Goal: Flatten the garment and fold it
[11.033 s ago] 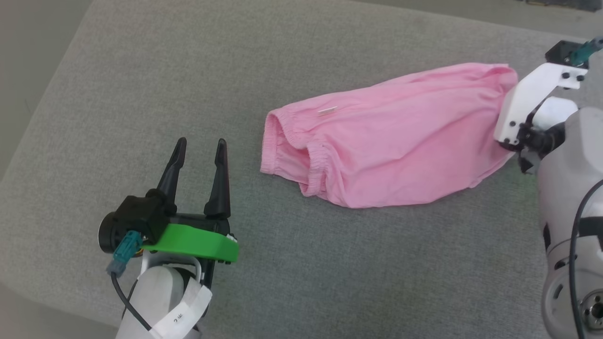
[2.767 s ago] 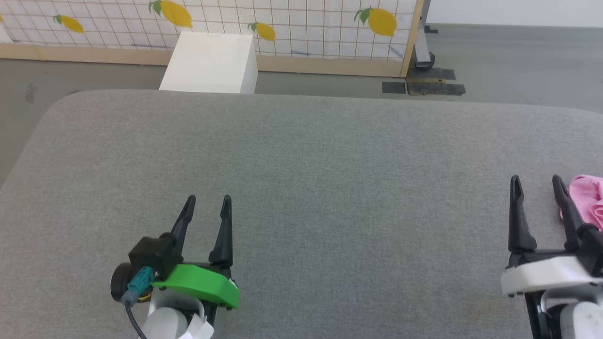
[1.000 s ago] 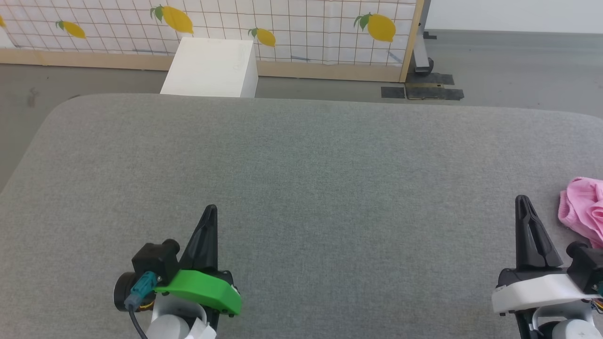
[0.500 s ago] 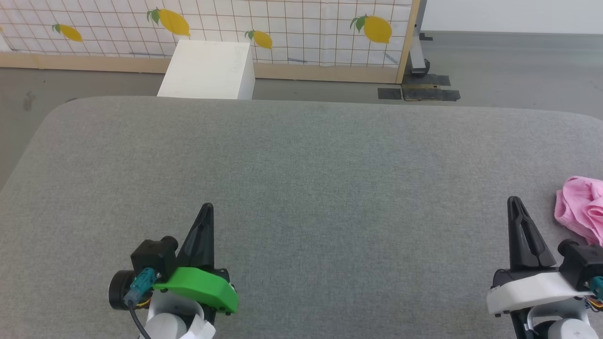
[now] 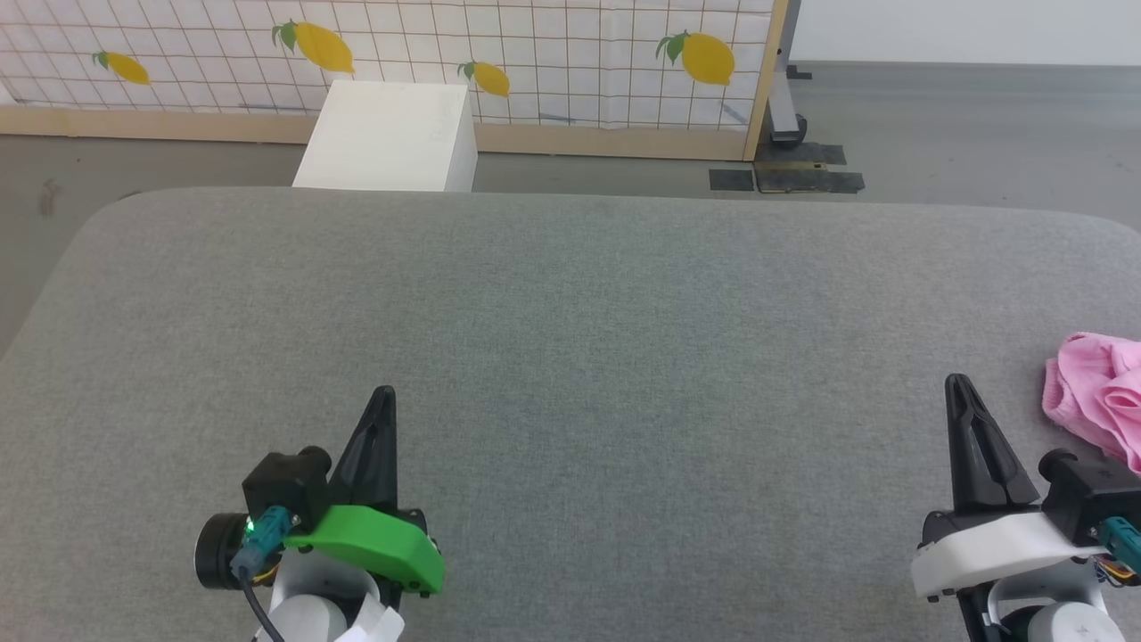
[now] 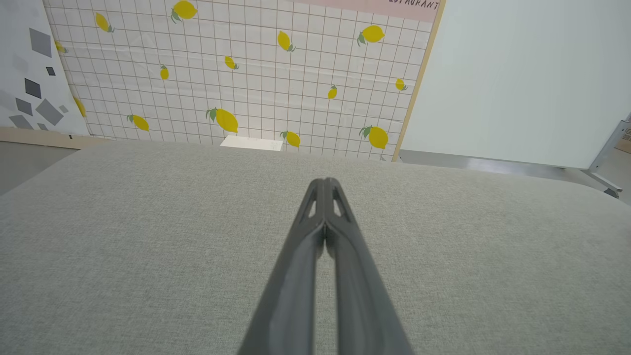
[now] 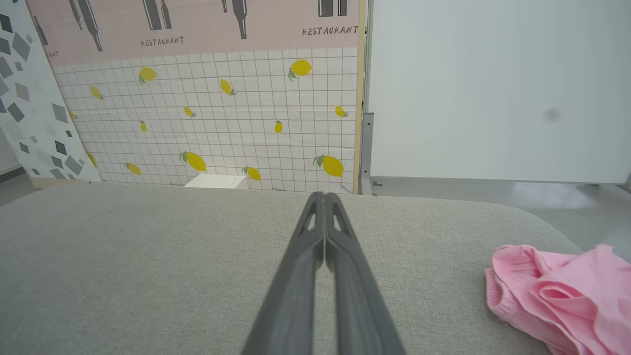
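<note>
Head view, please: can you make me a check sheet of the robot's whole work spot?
Surface: grey fabric pad, smooth.
Job's things: pink shorts crumpled at the pad's right edge, not flattened or folded.
Clutter: nothing seen.
Grippers: left gripper and right gripper at the pad's near side, jaws shut, holding nothing; the right one is apart from the shorts.
Cables: black cable at the left wrist.
Surroundings: white box, lemon-print panel, grey floor beyond the pad.

This was a staged test lab: a printed backdrop (image 7: 222,98) of lemon tiles lettered "RESTAURANT" stood on bare grey floor (image 5: 936,116), with a white box (image 5: 383,134) before it, black tape (image 5: 807,181) at its foot and a plain white wall (image 7: 493,88) beside it.
</note>
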{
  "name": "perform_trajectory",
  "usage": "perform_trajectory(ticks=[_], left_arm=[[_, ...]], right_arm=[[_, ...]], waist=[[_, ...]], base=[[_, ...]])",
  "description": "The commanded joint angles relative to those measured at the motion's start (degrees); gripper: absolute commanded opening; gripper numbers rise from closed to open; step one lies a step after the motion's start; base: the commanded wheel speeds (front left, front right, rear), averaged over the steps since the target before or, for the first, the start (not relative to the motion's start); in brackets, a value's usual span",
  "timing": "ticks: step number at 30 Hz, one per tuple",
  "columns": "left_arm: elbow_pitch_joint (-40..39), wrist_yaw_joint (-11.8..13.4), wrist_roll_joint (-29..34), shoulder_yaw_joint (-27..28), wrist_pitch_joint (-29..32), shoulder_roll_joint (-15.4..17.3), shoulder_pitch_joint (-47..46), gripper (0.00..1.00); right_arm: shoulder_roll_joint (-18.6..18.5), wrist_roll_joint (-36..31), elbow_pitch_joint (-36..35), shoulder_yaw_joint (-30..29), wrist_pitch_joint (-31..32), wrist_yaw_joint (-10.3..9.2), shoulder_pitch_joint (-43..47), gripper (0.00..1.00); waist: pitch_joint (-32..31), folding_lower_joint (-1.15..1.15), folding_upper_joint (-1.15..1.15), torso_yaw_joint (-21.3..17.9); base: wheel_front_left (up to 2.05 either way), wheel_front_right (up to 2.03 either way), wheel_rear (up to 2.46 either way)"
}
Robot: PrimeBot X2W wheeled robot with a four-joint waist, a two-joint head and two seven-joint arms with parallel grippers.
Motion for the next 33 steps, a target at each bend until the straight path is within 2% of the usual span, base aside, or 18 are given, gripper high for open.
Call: perform_trajectory(ticks=[1, 33], left_arm=[[-0.33, 0.4, 1.16, 0.36, 0.5, -0.06, 1.01, 0.0], [-3.46, 1.58, 6.01, 2.68, 4.92, -0.11, 2.45, 0.0]], right_arm=[[0.02, -0.5, -0.5, 0.3, 0.32, -0.02, -0.08, 0.0], [0.02, -2.47, -1.38, 2.91, 4.64, -0.05, -0.15, 0.0]], waist=[[-0.03, 0.0, 0.0, -0.05], [-0.63, 0.0, 0.0, -1.26]], base=[[0.0, 0.0, 0.0], [0.0, 0.0, 0.0]])
